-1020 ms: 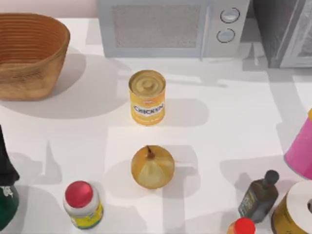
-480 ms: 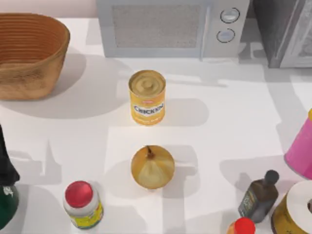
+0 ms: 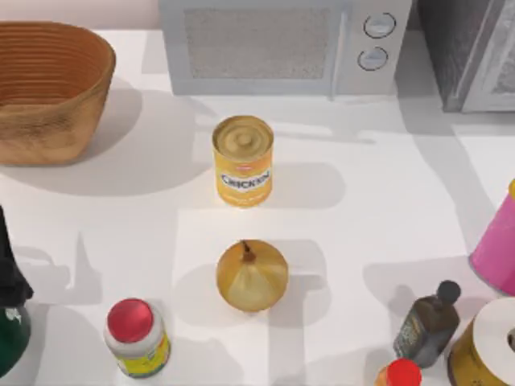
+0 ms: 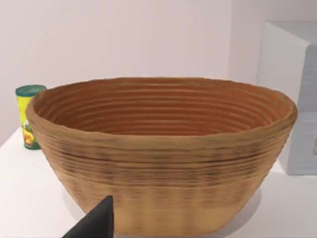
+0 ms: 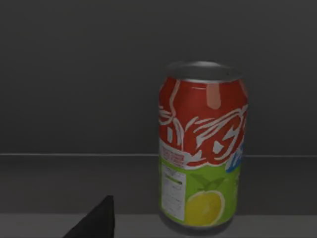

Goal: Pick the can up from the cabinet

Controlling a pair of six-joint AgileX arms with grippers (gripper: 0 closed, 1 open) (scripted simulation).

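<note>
Top view: a chicken can (image 3: 242,160) stands upright on the table (image 3: 386,217), roughly in the middle of the white surface, its ribbed gold lid up and the "CHICKEN" band facing the camera. Nothing touches it. Behind it, against the back wall, sits the grey microwave (image 3: 286,44) with two dials. An onion (image 3: 252,275) rests in front of the can, apart from it. A woven basket (image 3: 50,90) occupies the far left corner. Toward the near left edge are a red-capped jar (image 3: 137,338) and a dark green bottle (image 3: 10,310). At the near right stand a small dark bottle (image 3: 428,323), a gold cylinder with a white top (image 3: 487,344), a pink container (image 3: 495,245) and a red cap (image 3: 400,375) at the edge.

The left wrist view faces the basket (image 4: 161,153) from the side, with a green-lidded yellow tin (image 4: 28,116) beyond it and a dark fingertip (image 4: 96,222) at the edge. The right wrist view is dim and faces a red and green soda can (image 5: 200,146) on a grey shelf, one dark fingertip (image 5: 96,220) showing. How wide either gripper stands cannot be told
</note>
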